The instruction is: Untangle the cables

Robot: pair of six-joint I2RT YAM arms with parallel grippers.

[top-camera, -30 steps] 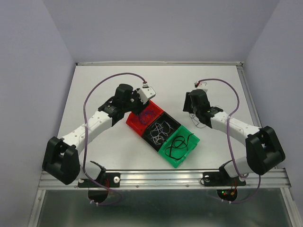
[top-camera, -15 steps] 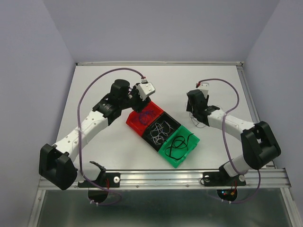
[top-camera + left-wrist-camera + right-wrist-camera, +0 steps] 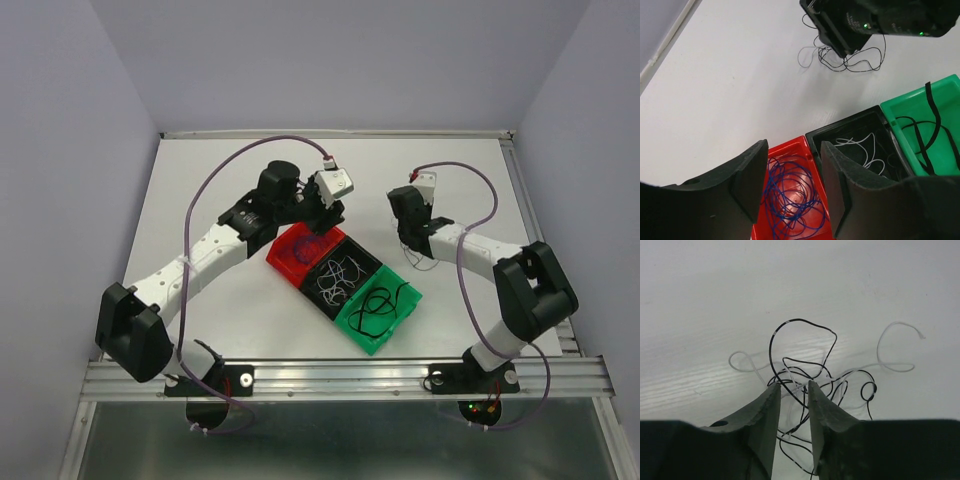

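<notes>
My left gripper [image 3: 792, 167] is released and empty, over the red bin [image 3: 790, 144]. My right gripper [image 3: 793, 390], right of that bin: jaws slightly apart, straddling the tangled cables [image 3: 826, 376].

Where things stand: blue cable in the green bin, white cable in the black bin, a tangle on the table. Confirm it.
No: the left wrist view shows the blue cable in the red bin, not the green. White cable in the black bin, tangle on the table: correct.
</notes>
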